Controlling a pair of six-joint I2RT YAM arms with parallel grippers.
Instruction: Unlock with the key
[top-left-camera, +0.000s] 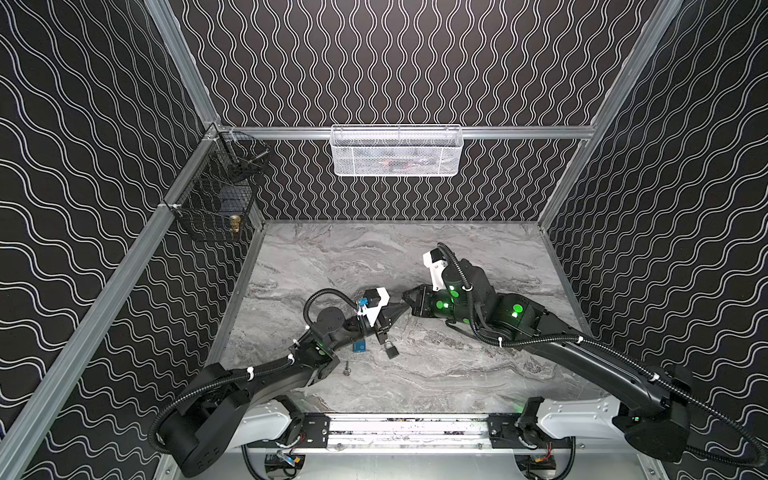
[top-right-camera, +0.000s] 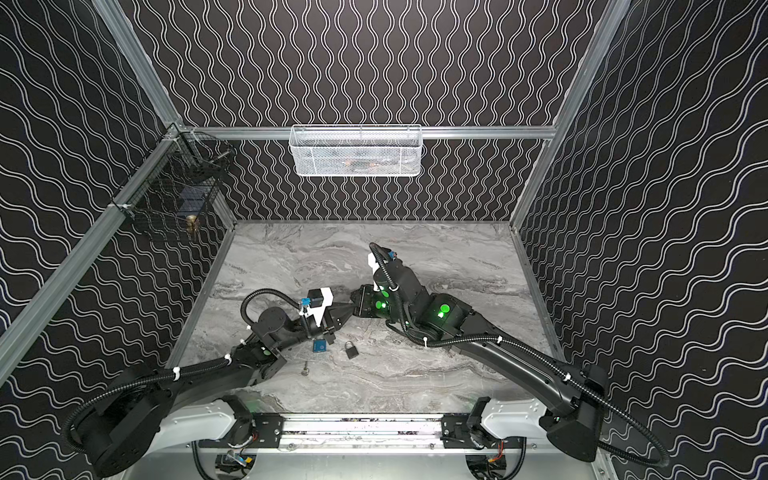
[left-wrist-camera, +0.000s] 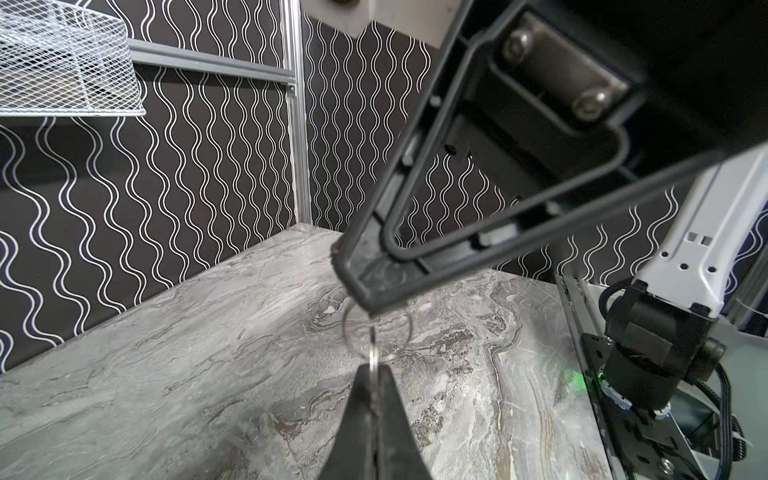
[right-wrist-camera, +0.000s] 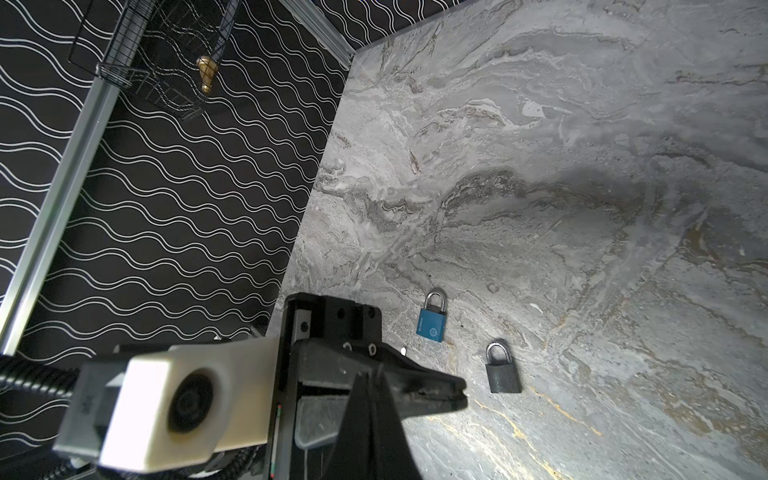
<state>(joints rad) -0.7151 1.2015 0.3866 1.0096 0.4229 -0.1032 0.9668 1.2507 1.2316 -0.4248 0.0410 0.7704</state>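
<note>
Grey marbled tabletop (top-left-camera: 457, 374) is bearing two padlocks while both arms are meeting tip to tip above its middle. In the left wrist view the left gripper (left-wrist-camera: 374, 376) is pinching a thin bright strip of metal, apparently the key (left-wrist-camera: 374, 359) seen edge-on, with its jaws pressed together around it. The key is joining a key ring (left-wrist-camera: 345, 328), and the right gripper (left-wrist-camera: 368, 291) is clamping the far side of that ring, its jaws closed as well. Key and ring are hanging in the air between the two tips, off the table. In both top views the grippers are touching nose to nose, but the key is too small to make out there.

The blue padlock (top-left-camera: 360, 346) is lying flat beneath the left arm's wrist, and the black padlock (top-left-camera: 391, 351) is lying just beside it, not touching. In the right wrist view both shackles are looking shut. Another small key (top-left-camera: 346, 369) is lying near the left arm, towards the front edge. A white mesh basket (top-left-camera: 397, 151) is hanging on the back rail and a black wire basket (top-left-camera: 216, 199) on the left wall.
</note>
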